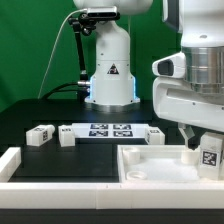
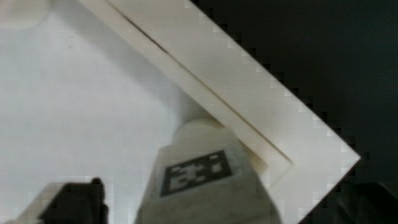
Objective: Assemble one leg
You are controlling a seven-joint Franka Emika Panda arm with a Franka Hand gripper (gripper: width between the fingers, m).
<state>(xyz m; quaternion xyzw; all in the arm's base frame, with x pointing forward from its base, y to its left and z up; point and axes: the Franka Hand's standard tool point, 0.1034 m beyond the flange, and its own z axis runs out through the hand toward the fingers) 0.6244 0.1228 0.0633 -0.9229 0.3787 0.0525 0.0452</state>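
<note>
Above the tray-like part [image 1: 160, 165], at the exterior view's right, my hand [image 1: 203, 152] has one leg [image 1: 209, 154] between open fingers. Other legs [image 1: 40, 135] lie on the table [image 1: 50, 110], near the marker board [image 1: 110, 130].

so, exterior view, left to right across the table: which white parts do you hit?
Small white tagged block → second small white block → flat white marker board with several tags → wide white tray-like part with raised corners → white tagged leg at the gripper.
</note>
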